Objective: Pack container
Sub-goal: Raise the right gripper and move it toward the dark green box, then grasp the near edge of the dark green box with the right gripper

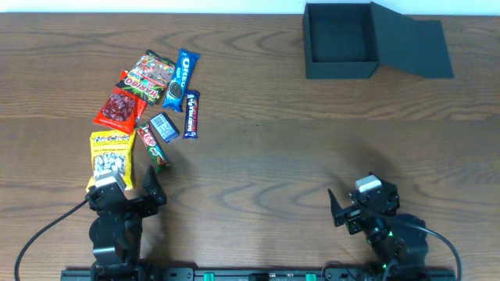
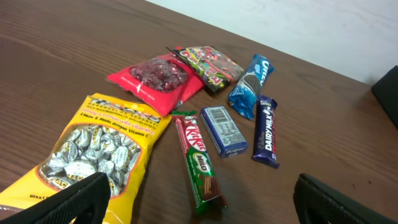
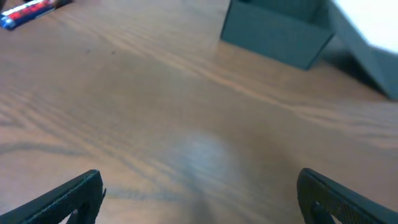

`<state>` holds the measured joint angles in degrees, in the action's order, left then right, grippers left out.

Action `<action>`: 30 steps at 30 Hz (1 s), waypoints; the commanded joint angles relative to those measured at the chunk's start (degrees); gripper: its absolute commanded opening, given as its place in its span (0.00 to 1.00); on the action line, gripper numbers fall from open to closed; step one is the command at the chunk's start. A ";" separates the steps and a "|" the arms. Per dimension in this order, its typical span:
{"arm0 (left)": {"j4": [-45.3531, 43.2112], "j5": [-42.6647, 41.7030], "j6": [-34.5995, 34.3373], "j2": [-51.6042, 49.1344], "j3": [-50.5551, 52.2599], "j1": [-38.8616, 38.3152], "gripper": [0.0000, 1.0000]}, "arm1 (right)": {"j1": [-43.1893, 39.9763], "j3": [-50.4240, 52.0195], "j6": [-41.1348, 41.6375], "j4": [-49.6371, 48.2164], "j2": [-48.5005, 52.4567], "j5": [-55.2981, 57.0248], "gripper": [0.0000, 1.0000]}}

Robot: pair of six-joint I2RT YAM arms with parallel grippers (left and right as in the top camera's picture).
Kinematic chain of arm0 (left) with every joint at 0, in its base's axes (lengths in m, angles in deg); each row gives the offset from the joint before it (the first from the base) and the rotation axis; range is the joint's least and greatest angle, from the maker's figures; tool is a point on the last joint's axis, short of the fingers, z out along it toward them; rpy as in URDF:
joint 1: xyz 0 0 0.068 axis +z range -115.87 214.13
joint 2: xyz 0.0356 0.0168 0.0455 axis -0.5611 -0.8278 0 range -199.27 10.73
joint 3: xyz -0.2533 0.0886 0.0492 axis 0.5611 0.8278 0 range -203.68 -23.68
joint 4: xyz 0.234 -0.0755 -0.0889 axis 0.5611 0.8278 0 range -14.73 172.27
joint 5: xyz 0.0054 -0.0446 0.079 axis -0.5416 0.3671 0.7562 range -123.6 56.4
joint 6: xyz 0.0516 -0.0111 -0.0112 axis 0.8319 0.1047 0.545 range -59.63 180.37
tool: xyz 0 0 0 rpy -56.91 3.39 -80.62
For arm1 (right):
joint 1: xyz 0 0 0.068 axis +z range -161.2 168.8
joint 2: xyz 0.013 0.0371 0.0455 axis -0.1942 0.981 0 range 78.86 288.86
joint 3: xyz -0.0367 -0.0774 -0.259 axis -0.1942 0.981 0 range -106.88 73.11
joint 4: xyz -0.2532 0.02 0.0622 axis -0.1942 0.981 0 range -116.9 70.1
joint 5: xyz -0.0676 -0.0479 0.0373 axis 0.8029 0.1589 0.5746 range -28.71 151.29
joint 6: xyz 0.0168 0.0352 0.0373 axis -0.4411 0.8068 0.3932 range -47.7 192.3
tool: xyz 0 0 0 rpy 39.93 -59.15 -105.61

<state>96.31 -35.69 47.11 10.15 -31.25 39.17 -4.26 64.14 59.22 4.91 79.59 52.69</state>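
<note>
1. The container (image 1: 341,40) is a matte dark grey-green, shallow square box at 1 o'clock on the bench (image 1: 258,156). Its flap lid (image 1: 414,47) lies open toward 3 o'clock.
2. Only the overhead view shows its inner walls and floor; the right wrist view catches its blurred near wall and part of the open lid.
3. Only the left wrist view makes the wrappers readable: KitKat bar (image 2: 186,134), Dairy Milk bar (image 2: 266,130).
4. The left fingers (image 2: 74,202) and right fingers (image 3: 68,196) are spread wide, pinching nothing.

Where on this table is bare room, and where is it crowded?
Bare table runs between the snack pile and the container, and ahead of the right tool. Crowded: that pile, bunched ahead of the left tool.
</note>
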 commanded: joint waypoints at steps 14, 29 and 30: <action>0.35 1.03 0.85 0.33 1.20 -0.24 0.95 | 0.22 0.22 16.41 -29.22 1.01 -9.94 0.99; 0.35 1.03 0.85 0.33 1.20 -0.24 0.95 | -0.31 -20.57 19.61 -71.23 62.90 -14.34 0.99; 0.35 1.03 0.85 0.33 1.20 -0.24 0.95 | -0.33 -25.00 20.79 -70.73 67.58 -15.50 0.99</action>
<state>96.11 -35.49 47.11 10.11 -31.21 39.17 -4.39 47.62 77.29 -65.56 139.20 41.76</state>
